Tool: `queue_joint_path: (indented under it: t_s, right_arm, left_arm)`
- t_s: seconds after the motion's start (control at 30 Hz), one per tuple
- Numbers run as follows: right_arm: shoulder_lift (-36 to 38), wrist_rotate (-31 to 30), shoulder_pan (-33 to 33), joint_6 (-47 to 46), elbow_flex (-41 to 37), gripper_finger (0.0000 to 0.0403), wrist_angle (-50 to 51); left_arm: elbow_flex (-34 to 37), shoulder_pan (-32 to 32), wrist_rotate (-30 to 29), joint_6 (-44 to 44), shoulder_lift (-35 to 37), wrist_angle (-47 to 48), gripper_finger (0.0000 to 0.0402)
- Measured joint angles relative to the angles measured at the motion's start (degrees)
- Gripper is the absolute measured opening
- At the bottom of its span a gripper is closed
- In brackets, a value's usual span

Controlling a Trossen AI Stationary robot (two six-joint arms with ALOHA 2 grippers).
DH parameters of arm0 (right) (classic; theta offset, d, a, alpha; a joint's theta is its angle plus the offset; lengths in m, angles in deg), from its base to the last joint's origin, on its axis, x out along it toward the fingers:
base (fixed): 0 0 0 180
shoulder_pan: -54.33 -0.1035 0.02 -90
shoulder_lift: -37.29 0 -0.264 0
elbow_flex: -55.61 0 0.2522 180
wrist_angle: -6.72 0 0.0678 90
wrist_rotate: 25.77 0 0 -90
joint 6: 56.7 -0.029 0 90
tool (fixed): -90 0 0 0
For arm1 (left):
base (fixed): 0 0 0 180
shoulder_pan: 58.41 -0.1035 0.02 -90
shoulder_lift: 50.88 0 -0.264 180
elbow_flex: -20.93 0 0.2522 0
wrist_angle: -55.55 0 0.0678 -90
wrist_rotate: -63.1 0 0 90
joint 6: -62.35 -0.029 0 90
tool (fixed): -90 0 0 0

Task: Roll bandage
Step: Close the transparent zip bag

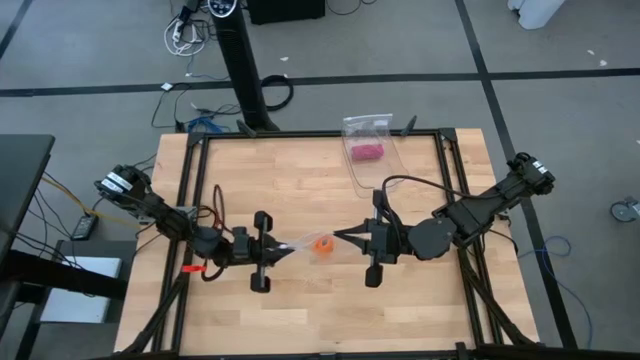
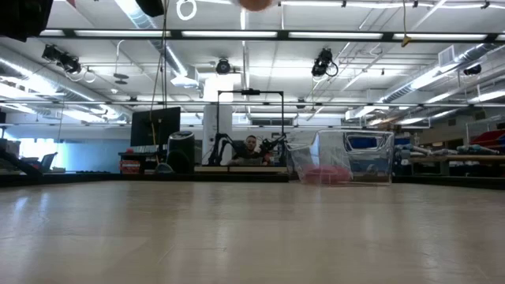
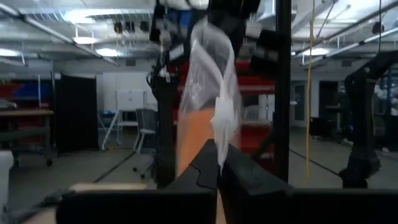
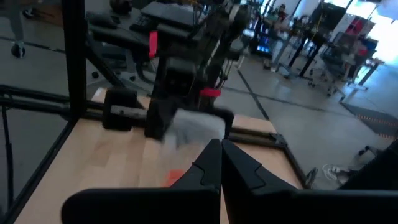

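Zip bag blocks rear; table centre open.

Two grippers face each other over the middle of the table, a bag held between them.

The left gripper reaches in from the table's left side and the right gripper from its right side, their tips close together above the near-centre of the tabletop. Between them hangs a plastic bag, pinched at its left end by the left gripper and at its right end by the right gripper, with the bandage inside it, nearer the right gripper. At the far edge, right of centre, lies a second plastic bag with a small bundle in it. A person sits in the room far beyond the table.
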Motion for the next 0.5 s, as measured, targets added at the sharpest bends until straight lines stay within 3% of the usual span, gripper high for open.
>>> queue_joint_path:
  t_s: [0.17,0.33,0.5]
  right_arm:
    - [0.0,0.0,0.0,-7.0,0.0,0.0025,6.6]
    - [0.0,0.0,0.0,-17.2,0.0,0.0076,18.0]
    - [-0.3,0.4,0.0,-25.3,-1.4,0.0119,23.6]
  left_arm:
    - [0.0,0.0,-2.3,-3.8,0.0,1.7,0.0004]
    - [0.0,0.0,-4.3,-4.2,0.0,10.6,0.0003]
    - [0.0,0.0,-4.9,1.5,0.0,21.5,0.0002]
